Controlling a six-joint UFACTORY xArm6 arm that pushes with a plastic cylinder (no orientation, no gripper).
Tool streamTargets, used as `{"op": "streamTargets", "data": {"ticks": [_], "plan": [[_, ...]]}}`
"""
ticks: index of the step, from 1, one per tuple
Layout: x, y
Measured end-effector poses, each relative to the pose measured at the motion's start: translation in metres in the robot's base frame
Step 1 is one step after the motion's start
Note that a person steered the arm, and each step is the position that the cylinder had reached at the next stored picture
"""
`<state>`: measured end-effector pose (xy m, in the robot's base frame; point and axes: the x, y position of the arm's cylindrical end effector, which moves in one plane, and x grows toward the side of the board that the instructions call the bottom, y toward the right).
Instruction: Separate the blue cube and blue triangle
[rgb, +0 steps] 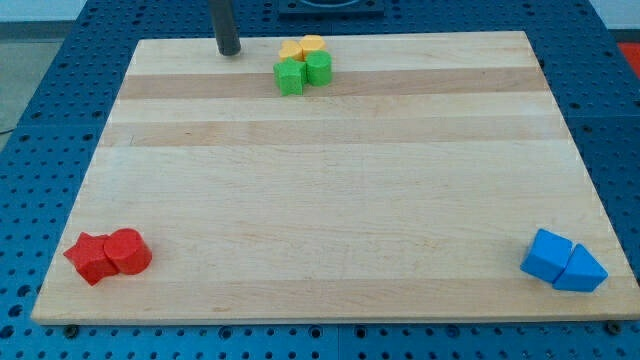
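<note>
My tip (230, 51) stands far from the blue cube (547, 254), which touches the blue triangle (582, 270). I have no gripper, only this rod. I should approach their seam and push one block away.

We see bright, even light, soft short shadows under the blocks, mild sheen on the board (330, 200), sharp focus.

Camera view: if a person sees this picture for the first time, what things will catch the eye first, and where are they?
Three bright clusters stand out on the pale wooden board: the blue cube touching the blue triangle at the view's bottom right, two red blocks at the bottom left, and green blocks with yellow blocks at the top centre. My tip rests at the top, left of the green and yellow group, far from the blue pair.
</note>
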<state>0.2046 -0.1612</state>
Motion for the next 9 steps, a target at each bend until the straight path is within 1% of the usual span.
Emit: {"op": "streamTargets", "data": {"ticks": [1, 2, 3, 4, 5, 6, 8, 9], "plan": [[0.057, -0.020], [0.153, -0.008], [0.186, 0.013], [0.186, 0.013], [0.194, 0.043], [0.203, 0.151], [0.203, 0.406], [0.218, 0.506]]}}
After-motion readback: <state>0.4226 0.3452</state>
